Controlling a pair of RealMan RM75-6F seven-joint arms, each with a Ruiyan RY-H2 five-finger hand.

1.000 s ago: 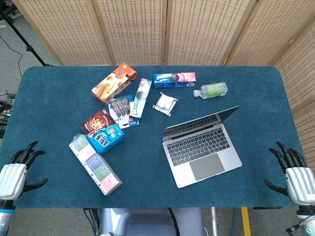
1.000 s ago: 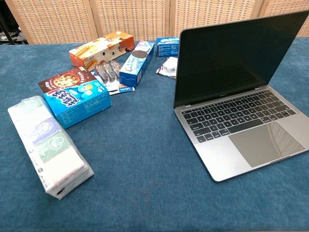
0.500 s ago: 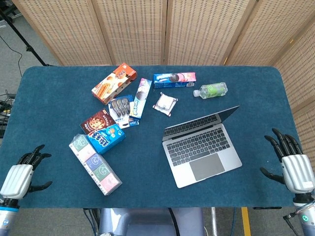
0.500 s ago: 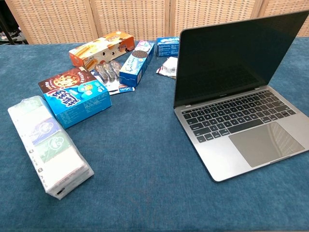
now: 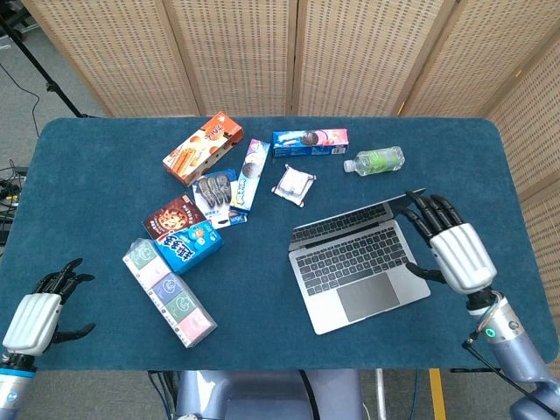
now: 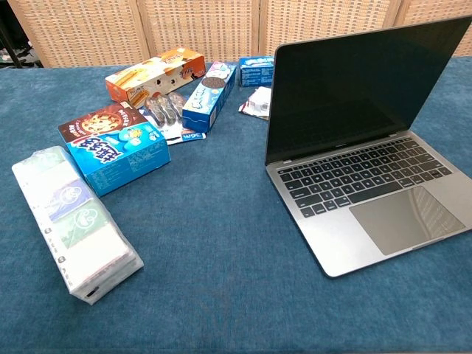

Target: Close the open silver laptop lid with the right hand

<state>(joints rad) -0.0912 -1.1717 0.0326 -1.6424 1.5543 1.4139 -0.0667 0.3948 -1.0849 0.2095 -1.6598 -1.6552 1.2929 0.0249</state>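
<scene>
The silver laptop [image 5: 359,265] [image 6: 365,192] stands open on the right half of the blue table, its dark screen [image 6: 361,85] upright and facing me. My right hand [image 5: 448,243] hovers just right of the laptop, fingers spread, fingertips near the lid's right corner; I cannot tell whether they touch it. It holds nothing. My left hand [image 5: 37,311] hovers over the table's front left corner, fingers apart and empty. Neither hand shows in the chest view.
Snack boxes [image 5: 203,147] [image 6: 155,74] and biscuit packs [image 5: 309,141] lie left of and behind the laptop. A green bottle [image 5: 375,160] lies just behind the lid. A long tissue pack [image 5: 168,291] [image 6: 74,221] sits at front left. Wicker screens stand behind the table.
My right hand has moved up and left from the table's front right edge to the laptop's right side. The left hand has barely shifted. The laptop has not moved.
</scene>
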